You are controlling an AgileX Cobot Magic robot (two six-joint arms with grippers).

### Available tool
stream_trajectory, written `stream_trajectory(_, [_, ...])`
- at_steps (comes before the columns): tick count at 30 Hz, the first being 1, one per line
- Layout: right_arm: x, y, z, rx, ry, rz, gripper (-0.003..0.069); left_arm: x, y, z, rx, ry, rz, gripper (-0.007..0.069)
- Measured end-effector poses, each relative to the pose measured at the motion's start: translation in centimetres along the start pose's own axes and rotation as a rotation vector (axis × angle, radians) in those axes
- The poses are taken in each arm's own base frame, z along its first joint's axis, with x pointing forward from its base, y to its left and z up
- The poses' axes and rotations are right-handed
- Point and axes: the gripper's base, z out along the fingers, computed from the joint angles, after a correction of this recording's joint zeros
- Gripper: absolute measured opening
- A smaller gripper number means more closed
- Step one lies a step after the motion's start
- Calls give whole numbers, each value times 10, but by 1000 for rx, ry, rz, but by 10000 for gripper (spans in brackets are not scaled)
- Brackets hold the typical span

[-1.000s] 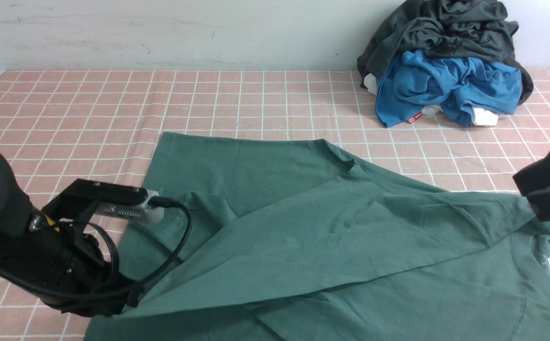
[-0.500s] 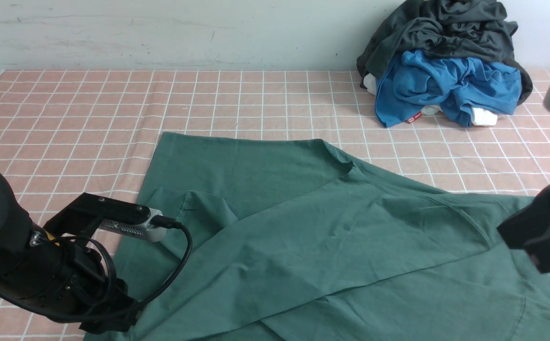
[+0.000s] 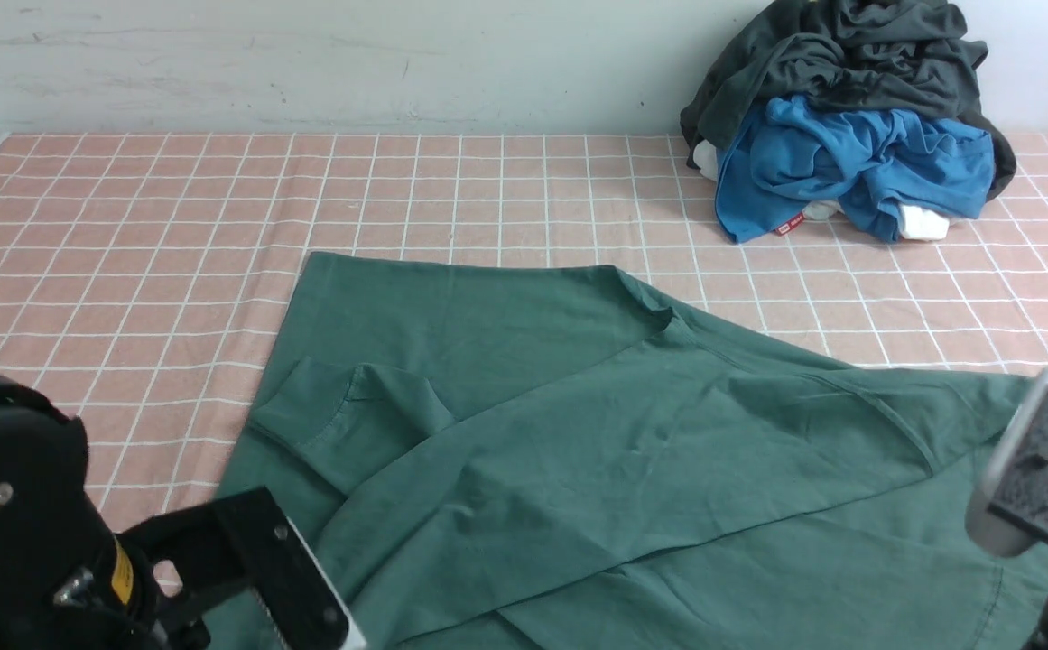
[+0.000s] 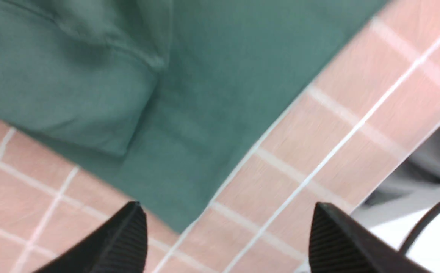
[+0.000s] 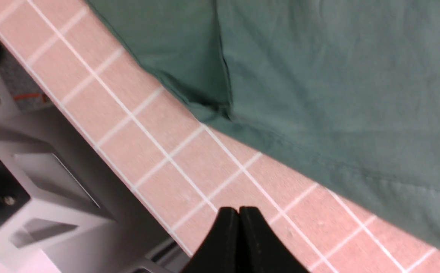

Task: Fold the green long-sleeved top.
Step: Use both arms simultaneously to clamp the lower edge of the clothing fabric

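The green long-sleeved top (image 3: pixel 578 451) lies on the pink checked cloth, body spread toward the front right, with a sleeve folded diagonally across it and its cuff (image 3: pixel 307 406) at the left. Its logo and neck tag are hidden. It also shows in the left wrist view (image 4: pixel 174 91) and the right wrist view (image 5: pixel 318 76). My left gripper (image 4: pixel 227 227) is open and empty above the cloth beside the top's edge. My right gripper (image 5: pixel 238 212) is shut and empty over bare cloth near the table's edge. In the front view only the arm bodies show, left (image 3: pixel 27 560) and right (image 3: pixel 1038 478).
A pile of clothes stands at the back right: a dark charcoal-grey garment (image 3: pixel 848 54) over a bright blue garment (image 3: pixel 848 171). The pink checked tablecloth (image 3: pixel 126 226) runs to the white wall behind. The table's front edge and a grey frame (image 5: pixel 34 182) show in the right wrist view.
Both arms have pulled back toward the front edge and off the top. The left arm let the sleeve end lie flat; the right arm left the collar area.
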Motion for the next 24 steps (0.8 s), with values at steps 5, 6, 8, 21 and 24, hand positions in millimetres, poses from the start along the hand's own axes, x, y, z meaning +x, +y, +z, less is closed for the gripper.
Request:
stream_trajectory(5, [5, -4, 5, 39, 30, -18, -15, -1, -7, 24, -55, 103, 195, 502])
stream_trajectory(6, [5, -4, 5, 41, 29, -19, -15, 0, -7, 32, -46, 128, 222, 502])
stream_trajectory(8, [5, -5, 6, 45, 29, -21, -15, 0, -8, 46, -26, 165, 261, 500])
stream_trajectory(21, [4, -5, 7, 50, 16, -23, -15, -21, -1, 85, -47, 101, 311, 500])
stream_trajectory(24, [4, -5, 7, 50, 16, -23, -15, -21, -2, 86, -35, 111, 305, 500])
